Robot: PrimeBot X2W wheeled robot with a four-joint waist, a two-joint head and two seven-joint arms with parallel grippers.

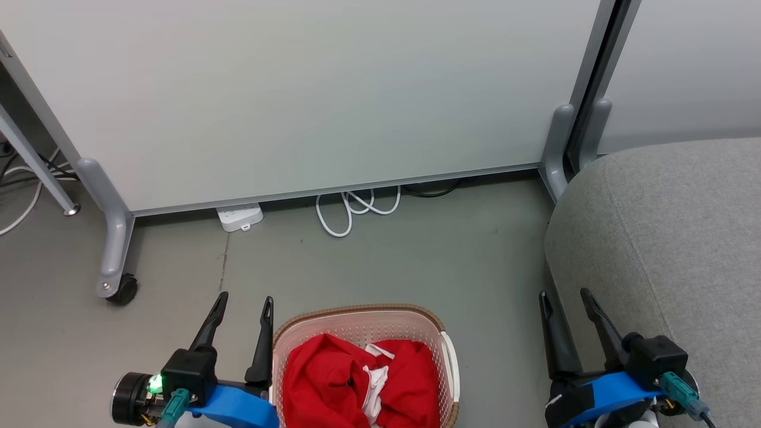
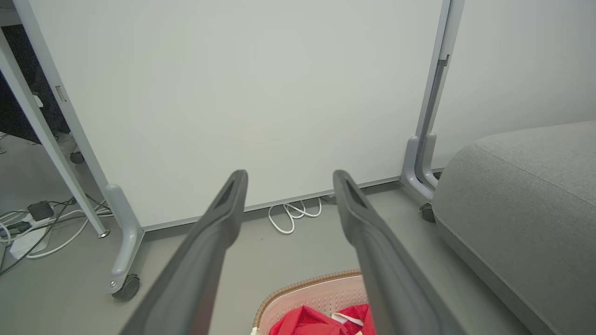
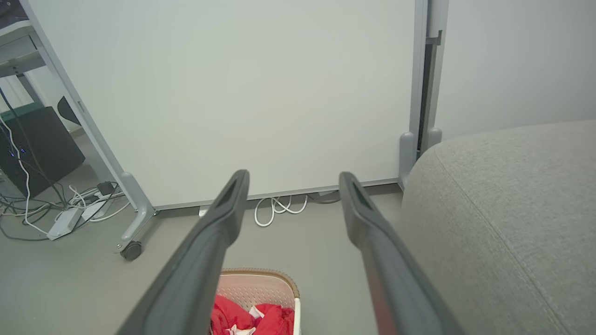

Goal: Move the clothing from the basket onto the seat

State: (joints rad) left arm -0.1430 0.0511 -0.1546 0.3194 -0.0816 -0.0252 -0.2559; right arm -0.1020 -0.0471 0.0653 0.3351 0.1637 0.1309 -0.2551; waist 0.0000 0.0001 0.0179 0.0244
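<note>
Left pincer (image 1: pixel 245 297) and right pincer (image 1: pixel 563 293) gape empty; head view shows clothing (image 1: pixel 333 374) filling basket (image 1: pixel 357 312).

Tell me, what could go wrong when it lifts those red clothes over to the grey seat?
1. The clothing lies bunched in the basket; a pinch might lift a tangle and drop some on the floor.
2. The open left tool stands beside the basket's rim and could knock it while reaching in.
</note>
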